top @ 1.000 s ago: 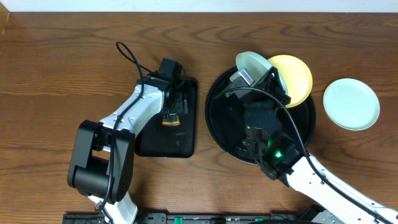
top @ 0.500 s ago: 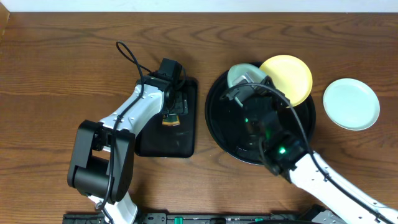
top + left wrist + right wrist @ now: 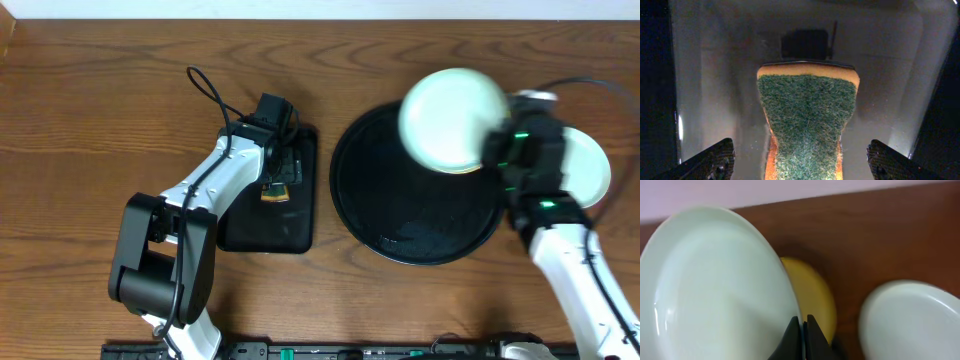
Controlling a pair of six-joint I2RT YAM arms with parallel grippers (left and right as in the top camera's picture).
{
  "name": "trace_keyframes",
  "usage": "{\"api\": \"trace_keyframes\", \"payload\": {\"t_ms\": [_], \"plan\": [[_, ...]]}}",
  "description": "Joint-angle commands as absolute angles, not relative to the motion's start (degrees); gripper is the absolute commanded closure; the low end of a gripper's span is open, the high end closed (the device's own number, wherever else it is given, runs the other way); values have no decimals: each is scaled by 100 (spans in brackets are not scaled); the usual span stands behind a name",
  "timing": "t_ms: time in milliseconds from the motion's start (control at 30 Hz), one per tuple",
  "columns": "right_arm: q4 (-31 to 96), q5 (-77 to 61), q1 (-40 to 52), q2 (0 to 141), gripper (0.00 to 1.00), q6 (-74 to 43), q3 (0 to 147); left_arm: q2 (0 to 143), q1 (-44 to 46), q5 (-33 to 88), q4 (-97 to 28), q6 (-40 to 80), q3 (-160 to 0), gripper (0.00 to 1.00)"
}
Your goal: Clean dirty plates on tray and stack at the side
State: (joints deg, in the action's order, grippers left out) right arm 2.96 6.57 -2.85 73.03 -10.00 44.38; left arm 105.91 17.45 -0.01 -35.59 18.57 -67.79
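Observation:
My right gripper [image 3: 803, 321] is shut on the rim of a pale mint-green plate [image 3: 715, 285], which it holds in the air above the back right of the round black tray [image 3: 400, 215]. Seen from overhead, this raised plate [image 3: 450, 118] looks blurred, with the right gripper [image 3: 497, 152] at its right edge. Under it lies the yellow plate [image 3: 815, 297], hidden from overhead. A second mint plate [image 3: 592, 172] rests on the table to the right of the tray. My left gripper [image 3: 802, 167] stands open astride a green-faced sponge [image 3: 807, 115].
The sponge [image 3: 275, 190] lies in a small black rectangular tray [image 3: 265, 235], left of the round tray, with the left gripper [image 3: 282, 165] over it. The right arm [image 3: 575, 260] runs along the table's right side.
My right arm has swung from over the tray to the right, carrying the already raised mint plate along and lower so that it covers the yellow plate. The left arm has not moved.

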Motion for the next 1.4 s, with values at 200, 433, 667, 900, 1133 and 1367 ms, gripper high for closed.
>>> {"api": "trace_keyframes", "payload": {"t_ms": [200,433,667,900,1133,1367], "plan": [[204,764,-2867,7843,99,-2322,4499,10650,1743,-69,-3570,1802,-6735,14],[-303,552,-3524,9052,99,-2480,4499,10650,1743,-69,-3570,1802,-6735,14],[-840,-191,-3527,9859,93,-2067,4499,10650,1743,-69,-3570,1802,-6735,14],[-508,-928,-3520,9400,71,-1660,4584,10650,1743,-69,-3570,1802,-6735,14],[1116,-1107,-3238,8508,68,-1378,5498,10650,1743,-69,-3570,1802,-6735,14],[3339,-1319,-1955,8680,62,252,7260,10650,1743,-69,-3570,1802,-6735,14]]}}
